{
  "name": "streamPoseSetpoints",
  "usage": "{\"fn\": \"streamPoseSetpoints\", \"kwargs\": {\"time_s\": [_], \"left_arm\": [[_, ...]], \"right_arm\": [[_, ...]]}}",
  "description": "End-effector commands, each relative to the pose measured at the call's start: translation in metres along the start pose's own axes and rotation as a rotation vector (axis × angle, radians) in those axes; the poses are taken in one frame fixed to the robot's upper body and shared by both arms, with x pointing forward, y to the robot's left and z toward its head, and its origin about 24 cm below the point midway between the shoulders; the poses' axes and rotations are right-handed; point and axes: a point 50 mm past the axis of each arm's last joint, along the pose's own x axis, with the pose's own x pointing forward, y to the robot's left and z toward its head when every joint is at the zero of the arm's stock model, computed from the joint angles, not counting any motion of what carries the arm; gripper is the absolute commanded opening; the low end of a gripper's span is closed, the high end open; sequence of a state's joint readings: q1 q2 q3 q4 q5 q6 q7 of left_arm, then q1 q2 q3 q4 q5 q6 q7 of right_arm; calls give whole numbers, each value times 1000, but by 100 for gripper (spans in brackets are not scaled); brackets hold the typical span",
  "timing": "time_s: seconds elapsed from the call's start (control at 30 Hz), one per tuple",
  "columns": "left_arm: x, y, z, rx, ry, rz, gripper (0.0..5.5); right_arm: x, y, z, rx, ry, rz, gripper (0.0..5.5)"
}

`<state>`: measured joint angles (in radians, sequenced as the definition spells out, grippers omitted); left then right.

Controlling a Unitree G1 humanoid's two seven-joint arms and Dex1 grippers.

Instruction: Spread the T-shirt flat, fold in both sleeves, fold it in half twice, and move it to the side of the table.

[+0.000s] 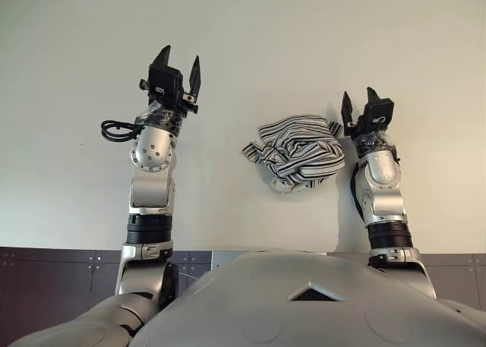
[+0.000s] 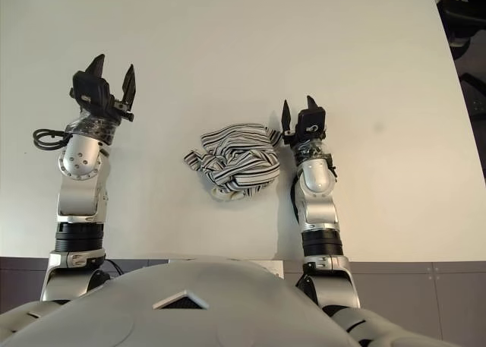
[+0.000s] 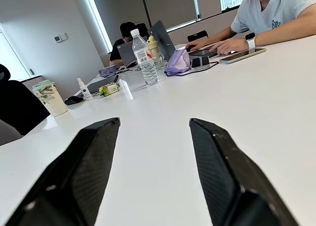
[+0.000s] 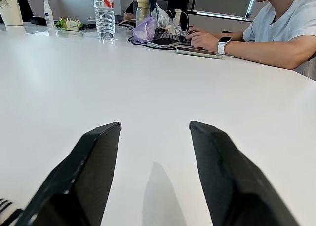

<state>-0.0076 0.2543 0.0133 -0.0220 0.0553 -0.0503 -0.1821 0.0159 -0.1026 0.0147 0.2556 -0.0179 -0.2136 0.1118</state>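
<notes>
Hovering the right gripper (image 1: 358, 94), jaws open, just beside the bunched T-shirt (image 1: 298, 151) near the near edge of the bench (image 1: 250, 28). Holding the left gripper (image 1: 181, 55) well apart, jaws open, broad bench stretching beyond.

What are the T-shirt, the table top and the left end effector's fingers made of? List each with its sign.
T-shirt: soft fabric, likely cotton knit; limp crumpled folds, striped.
Table top: smooth, white, perhaps laminate; a faint sheen carries soft shadows.
Fingers of the left end effector: matte black, probably hard plastic; flat facets, grainy surface.
</notes>
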Motion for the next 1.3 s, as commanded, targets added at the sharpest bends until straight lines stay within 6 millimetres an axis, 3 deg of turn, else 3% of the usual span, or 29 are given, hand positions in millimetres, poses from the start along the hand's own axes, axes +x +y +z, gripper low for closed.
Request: {"fn": "streamPoseSetpoints", "kwargs": {"time_s": [0.03,0.37,1.3], "left_arm": [[3,0,0,18,-5,-6,261],[6,-6,-1,11,-21,-11,261],[11,-7,1,38,-25,-46,261]], "right_arm": [[2,4,-2,-21,13,32,255],[14,9,2,-48,-8,67,255],[15,13,2,-57,-15,69,255]]}}
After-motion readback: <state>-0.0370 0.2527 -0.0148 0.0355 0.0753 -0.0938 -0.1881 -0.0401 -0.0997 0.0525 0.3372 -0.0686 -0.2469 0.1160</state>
